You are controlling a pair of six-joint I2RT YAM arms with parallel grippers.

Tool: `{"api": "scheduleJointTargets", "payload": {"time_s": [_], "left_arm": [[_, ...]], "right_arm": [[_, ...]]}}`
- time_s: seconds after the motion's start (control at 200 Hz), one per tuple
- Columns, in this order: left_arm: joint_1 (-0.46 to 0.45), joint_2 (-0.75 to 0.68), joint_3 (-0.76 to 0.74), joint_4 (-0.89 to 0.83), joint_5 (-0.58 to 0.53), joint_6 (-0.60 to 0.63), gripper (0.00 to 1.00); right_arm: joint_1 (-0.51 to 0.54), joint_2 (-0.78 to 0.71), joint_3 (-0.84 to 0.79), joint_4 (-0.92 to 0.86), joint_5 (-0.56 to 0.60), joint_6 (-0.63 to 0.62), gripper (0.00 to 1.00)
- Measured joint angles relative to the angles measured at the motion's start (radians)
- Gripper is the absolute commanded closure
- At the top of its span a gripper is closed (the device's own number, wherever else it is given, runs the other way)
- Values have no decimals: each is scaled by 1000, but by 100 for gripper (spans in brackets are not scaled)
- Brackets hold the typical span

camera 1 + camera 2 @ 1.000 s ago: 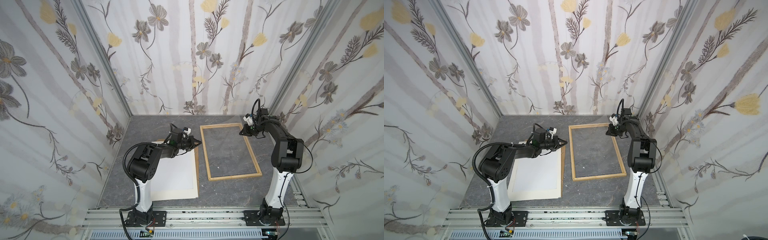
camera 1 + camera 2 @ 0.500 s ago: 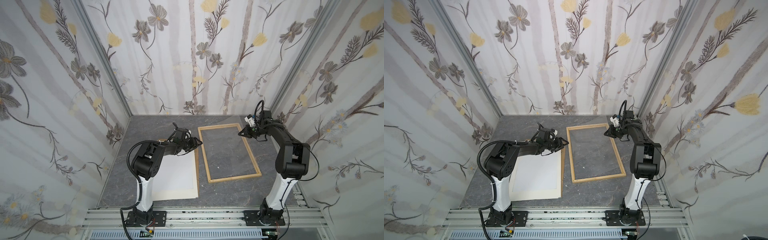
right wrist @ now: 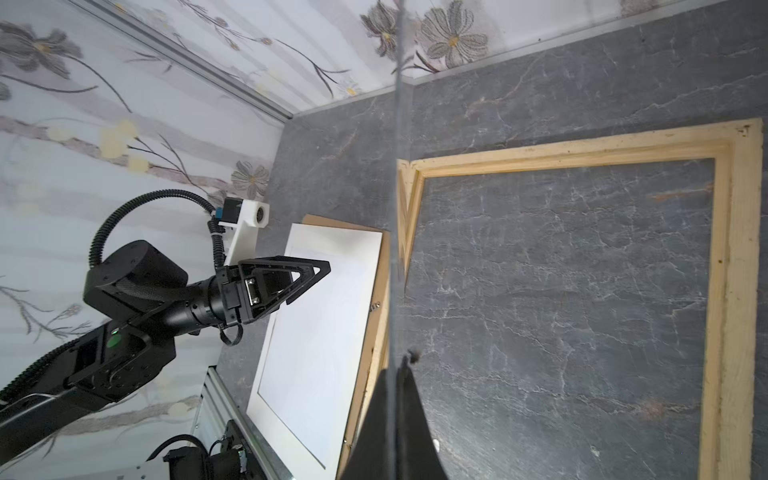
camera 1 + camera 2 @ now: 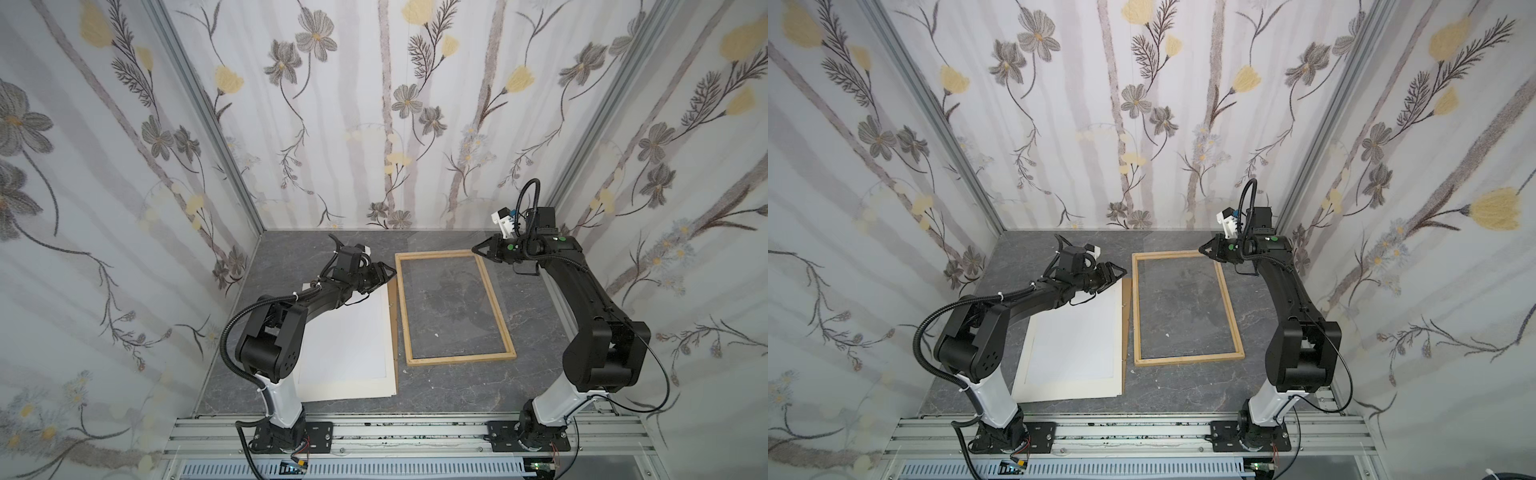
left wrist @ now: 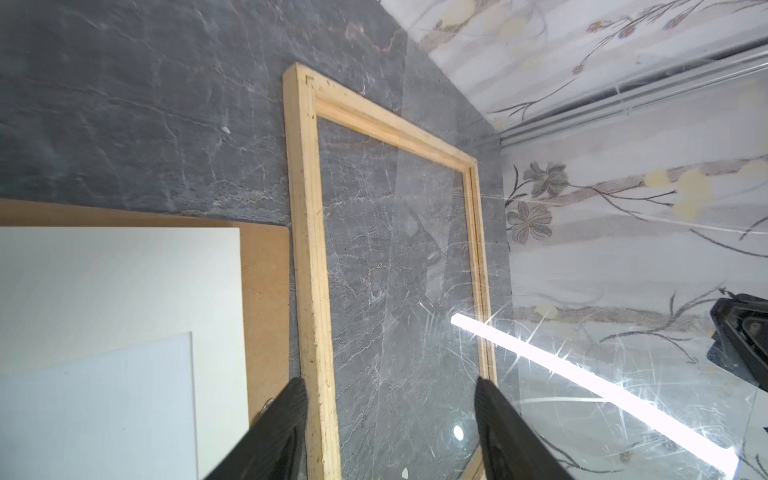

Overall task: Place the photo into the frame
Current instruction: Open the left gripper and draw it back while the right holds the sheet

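The photo (image 4: 345,332) lies white side up on a brown board (image 5: 266,291), just beside the frame (image 4: 461,358) and not yet inside it. My left gripper (image 4: 390,272) stands wide and empty by the frame's left strip. My right gripper (image 4: 478,250) pinches a clear pane (image 5: 552,399) by its edge, raised, I judge, to free the opening.

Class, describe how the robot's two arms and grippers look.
Both the left arm and right arm are black with white base columns. Ribbed black cable loops, white camera mounts, green dots near wrists. The left gripper and right gripper have black, triangular, open-webbed fingers.
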Motion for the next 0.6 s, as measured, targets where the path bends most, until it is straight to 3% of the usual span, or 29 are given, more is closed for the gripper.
{"api": "scheduleJointTargets", "payload": {"time_s": [0.39,0.605], "left_arm": [[107,-180,-141,-21,-2,22,35],[159,-251,-215,-19,16,25,35]], "right_arm": [[31,-9,9,98,-161,125,100],[35,4,-10,233,-257,256,100]]}}
